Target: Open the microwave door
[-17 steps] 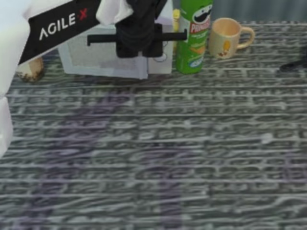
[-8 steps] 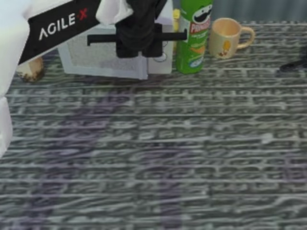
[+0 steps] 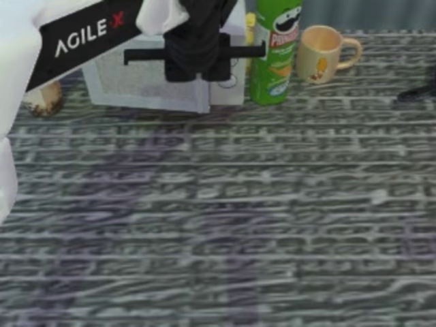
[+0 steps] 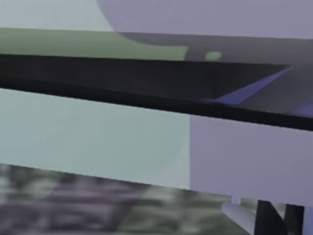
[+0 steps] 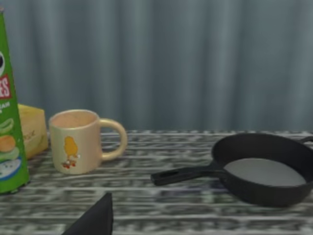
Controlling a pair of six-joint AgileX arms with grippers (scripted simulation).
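Grey brick-patterned covering spreads across the table, with a pale curtain behind it. At the far edge, toward the left, stands the microwave, white and boxy. Its door, the microwave door, faces forward, and its right edge appears to stand slightly out from the control strip, though the gap is hard to judge from above. My left arm reaches over the oven's top, and the left hand hangs just in front of that right door edge, near the knobs. Whether its fingers are spread or closed on the edge cannot be told; the left wrist view shows only a dark bar crossing pale green and white surfaces at very close range.

Just right of the oven stands a green chip can, then a cream mug. The right hand is parked at the far right, near a black frying pan; its fingers cannot be judged either.

Risks, as a judgement: the hand could slip off the thin door edge, drag the whole light oven forward, or swing wide and topple the can.
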